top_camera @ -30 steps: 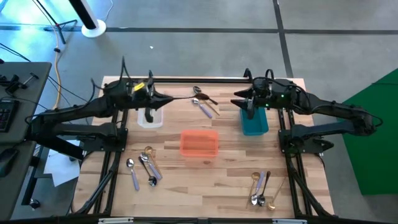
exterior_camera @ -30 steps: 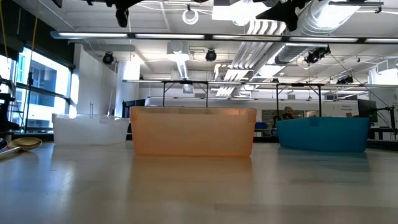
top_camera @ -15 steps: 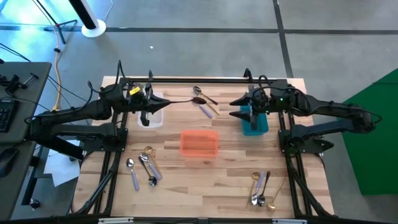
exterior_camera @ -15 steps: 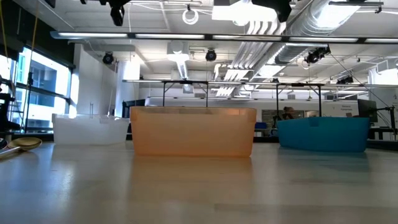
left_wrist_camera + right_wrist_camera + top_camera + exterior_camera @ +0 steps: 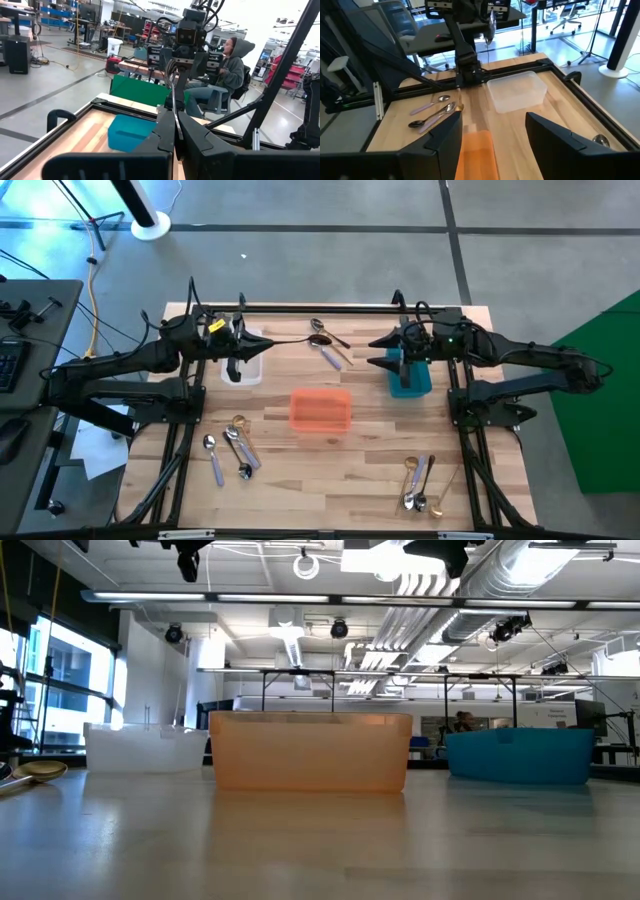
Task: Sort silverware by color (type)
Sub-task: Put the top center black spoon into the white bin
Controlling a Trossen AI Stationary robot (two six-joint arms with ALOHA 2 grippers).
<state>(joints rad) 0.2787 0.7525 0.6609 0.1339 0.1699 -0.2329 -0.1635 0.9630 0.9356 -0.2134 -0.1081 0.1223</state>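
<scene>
Black spoon [image 5: 285, 341] pinched in my left claw [image 5: 243, 340], sticks out past clear bin [image 5: 243, 370] below; early release risks worktop [image 5: 370, 440] drop. Right claw [image 5: 385, 352] wide, empty, over teal bin [image 5: 408, 380].

the counter [image 5: 370, 450] has open wood between the orange bin [image 5: 320, 409] and the front edge, a wide lane down the middle. at the front left a cluster of spoons [image 5: 232, 448] lies in the way; at the front right another cluster of spoons [image 5: 420, 482] does the same. at the back, three spoons [image 5: 327, 344] lie between the clear bin [image 5: 243, 366] and the teal bin [image 5: 408, 376]. the left end effector [image 5: 238, 345] hangs over the clear bin, closed; the right end effector [image 5: 383, 350] hangs spread wide over the teal bin's inner edge, both blocking entry from above.
</scene>
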